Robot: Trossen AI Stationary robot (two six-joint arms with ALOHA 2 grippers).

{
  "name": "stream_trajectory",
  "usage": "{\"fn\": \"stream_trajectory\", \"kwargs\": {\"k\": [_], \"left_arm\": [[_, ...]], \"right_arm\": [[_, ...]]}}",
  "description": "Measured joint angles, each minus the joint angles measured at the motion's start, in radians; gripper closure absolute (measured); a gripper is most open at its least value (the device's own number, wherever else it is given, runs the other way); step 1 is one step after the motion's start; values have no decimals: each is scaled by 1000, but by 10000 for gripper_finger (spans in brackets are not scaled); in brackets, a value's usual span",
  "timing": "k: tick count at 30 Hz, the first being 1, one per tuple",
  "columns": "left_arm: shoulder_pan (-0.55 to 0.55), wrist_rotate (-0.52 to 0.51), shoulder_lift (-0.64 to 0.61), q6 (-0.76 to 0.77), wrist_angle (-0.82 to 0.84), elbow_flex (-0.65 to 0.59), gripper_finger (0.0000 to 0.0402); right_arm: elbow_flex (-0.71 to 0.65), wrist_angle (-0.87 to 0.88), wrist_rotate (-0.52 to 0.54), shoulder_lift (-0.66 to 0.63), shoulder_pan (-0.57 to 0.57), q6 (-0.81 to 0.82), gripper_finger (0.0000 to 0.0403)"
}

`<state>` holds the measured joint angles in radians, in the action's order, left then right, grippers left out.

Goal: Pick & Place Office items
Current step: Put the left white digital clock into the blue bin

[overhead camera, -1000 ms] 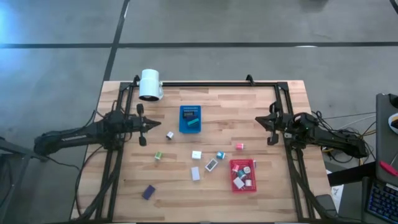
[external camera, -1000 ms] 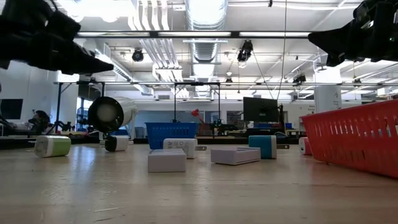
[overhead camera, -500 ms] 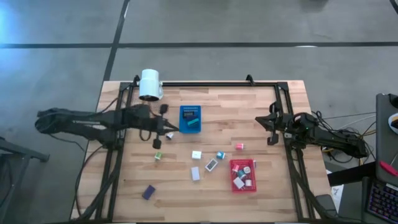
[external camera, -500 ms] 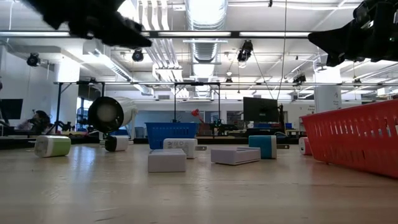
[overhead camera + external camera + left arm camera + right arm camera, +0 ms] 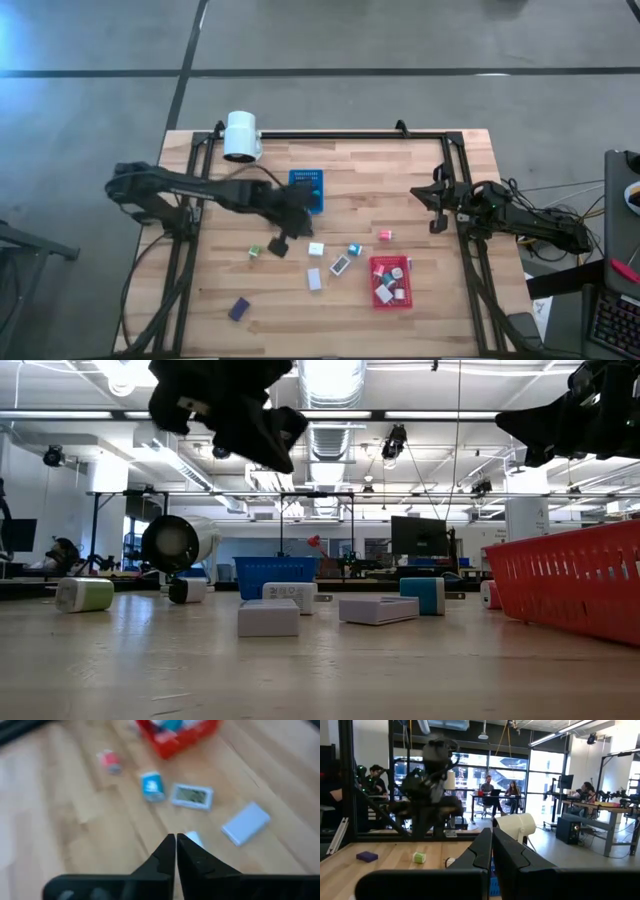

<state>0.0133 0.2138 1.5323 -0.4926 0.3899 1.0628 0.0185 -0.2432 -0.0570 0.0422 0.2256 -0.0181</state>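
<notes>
The office items lie loose on the wooden table: a green-and-white block (image 5: 254,251), a white block (image 5: 316,248), a teal block (image 5: 354,249), a pink-red block (image 5: 385,235), two flat pieces (image 5: 341,265) (image 5: 314,278) and a purple block (image 5: 238,309). My left gripper (image 5: 278,243) hangs shut above the table between the green-and-white and white blocks, slanting down, holding nothing. In the left wrist view the white block (image 5: 192,838) lies just beyond its fingertips (image 5: 176,837). My right gripper (image 5: 432,203) waits shut at the right edge, high above the table.
A blue tray (image 5: 306,190) stands at the far middle. A red tray (image 5: 391,282) holding several items stands at the near right. A white cylinder (image 5: 241,136) sits at the far left corner. A black frame (image 5: 330,134) runs along the table's edges. People sit in the room beyond.
My left gripper has swung from the table's left edge toward the middle and the near edge. It has tipped from level to slanting down over the loose items. The items have stayed where they were.
</notes>
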Motion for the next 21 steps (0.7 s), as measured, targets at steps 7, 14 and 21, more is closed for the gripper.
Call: {"fn": "stream_trajectory", "kwargs": {"k": [7,14,21], "left_arm": [[99,0,122,-132,10,50,287],[192,0,160,-173,18,85,185],[277,8,200,-245,18,92,159]], "right_arm": [[0,0,0,0,0,16,394],[0,-3,8,0,1,15,394],[0,-3,8,6,2,19,394]]}}
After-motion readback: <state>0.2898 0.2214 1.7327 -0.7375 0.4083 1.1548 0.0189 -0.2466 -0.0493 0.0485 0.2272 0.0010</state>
